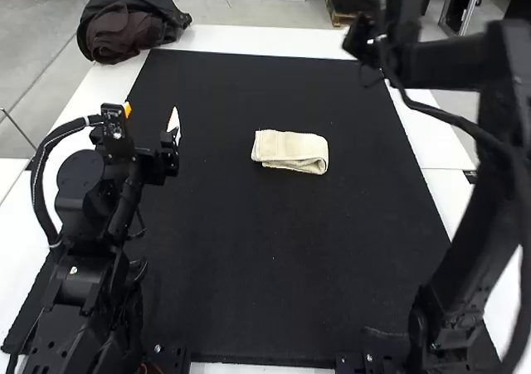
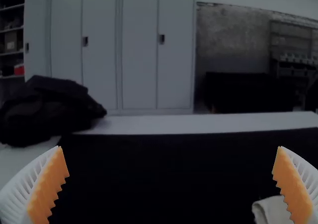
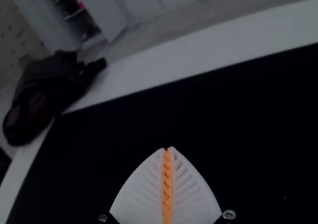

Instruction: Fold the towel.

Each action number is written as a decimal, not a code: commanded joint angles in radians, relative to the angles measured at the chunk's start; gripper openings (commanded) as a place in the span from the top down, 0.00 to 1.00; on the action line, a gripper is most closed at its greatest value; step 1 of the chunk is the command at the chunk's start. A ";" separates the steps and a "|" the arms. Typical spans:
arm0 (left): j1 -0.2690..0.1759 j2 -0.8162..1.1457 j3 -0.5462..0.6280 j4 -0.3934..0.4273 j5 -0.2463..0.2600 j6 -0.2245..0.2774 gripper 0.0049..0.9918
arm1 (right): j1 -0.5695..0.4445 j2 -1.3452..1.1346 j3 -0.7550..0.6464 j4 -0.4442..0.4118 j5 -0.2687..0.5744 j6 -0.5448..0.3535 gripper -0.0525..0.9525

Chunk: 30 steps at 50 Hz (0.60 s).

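The cream towel [image 1: 289,148] lies folded into a small, layered rectangle near the middle of the black mat, its rounded fold facing the right side in the high view. My left gripper [image 1: 152,115] is held to the left of it, apart from it. In the left wrist view that gripper [image 2: 170,148] has its orange pads wide apart, and a corner of the towel [image 2: 272,210] shows beyond one finger. My right gripper [image 1: 365,41] is raised over the mat's far right part, away from the towel. The right wrist view has this gripper [image 3: 168,149] with both pads pressed together, holding nothing visible.
A black mat [image 1: 241,241] covers most of the white table [image 1: 431,142]. At the far left corner lies a dark bag [image 1: 129,21], partly on the table's edge. The raised right arm spans the right side of the high view.
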 commanded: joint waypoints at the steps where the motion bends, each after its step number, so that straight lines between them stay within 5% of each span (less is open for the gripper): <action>1: 0.001 -0.015 -0.005 0.006 -0.026 0.019 0.02 | -0.062 -0.141 -0.090 0.012 0.046 -0.070 0.95; 30: -0.002 -0.020 -0.021 0.026 -0.077 0.064 0.02 | -0.157 -1.112 -0.690 0.027 0.228 -0.211 0.95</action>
